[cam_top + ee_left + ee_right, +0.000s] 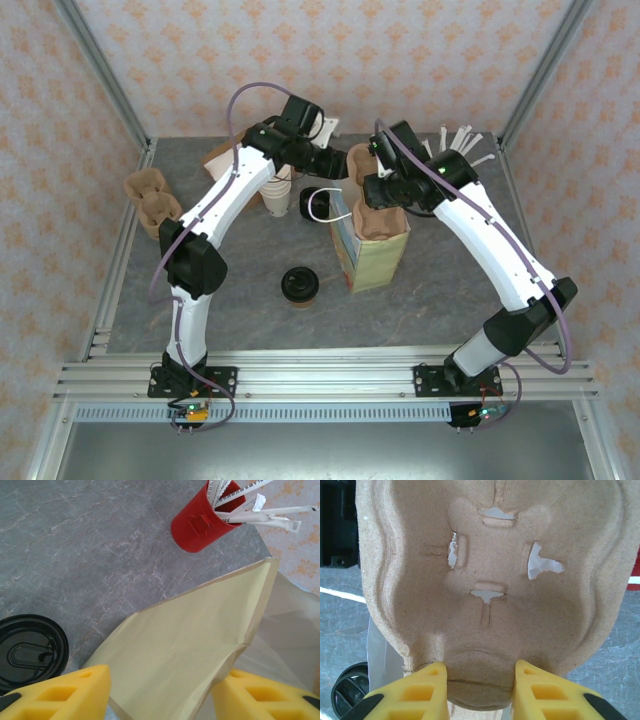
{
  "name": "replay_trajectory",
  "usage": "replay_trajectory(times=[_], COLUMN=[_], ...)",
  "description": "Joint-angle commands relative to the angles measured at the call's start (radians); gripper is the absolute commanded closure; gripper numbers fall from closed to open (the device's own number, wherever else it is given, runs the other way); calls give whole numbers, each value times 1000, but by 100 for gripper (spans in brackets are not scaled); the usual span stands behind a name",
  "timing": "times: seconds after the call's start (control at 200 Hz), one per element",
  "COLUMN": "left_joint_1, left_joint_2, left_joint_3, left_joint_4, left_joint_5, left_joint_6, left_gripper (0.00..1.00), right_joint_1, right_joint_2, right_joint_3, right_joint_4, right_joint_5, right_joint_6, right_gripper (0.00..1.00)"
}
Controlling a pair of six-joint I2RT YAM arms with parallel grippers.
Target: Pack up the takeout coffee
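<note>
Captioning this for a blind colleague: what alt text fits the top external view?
Two robot arms meet over an upright paper bag on a grey table; the right end effector holds a pulp cup carrier at the bag's opening. A black-lidded coffee cup stands left of the bag.

A tall yellow-tan paper bag [378,262] stands mid-table, with a brown moulded-pulp cup carrier [379,222] blocking its mouth. The grey marbled tabletop [255,322] lies open from the bag's 6 to 9 o'clock, bar the small black-lidded cream paper cup [299,285] at 8. Stacked lidless cream cups [277,195] crowd 11.
</note>
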Motion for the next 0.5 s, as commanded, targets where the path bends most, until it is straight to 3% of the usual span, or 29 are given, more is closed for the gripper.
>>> replay_trajectory(times=[0.0,0.195,0.495], left_joint_1=[19,30,43], left_joint_2=[-47,-39,-42], left_joint_3=[33,34,36], left_joint_4=[4,-2,24], left_joint_5=[-16,-8,36], left_joint_6=[-21,-28,-56], left_gripper=[46,52,49], right_joint_1=[-4,-4,-5], right_joint_2=[-21,-20,1], right_joint_3=[-13,-13,-15], right_joint_4=[-5,-10,-42], right_joint_5=[-9,-14,-53], right_joint_6=[-13,-12,-15], right_gripper=[71,71,71])
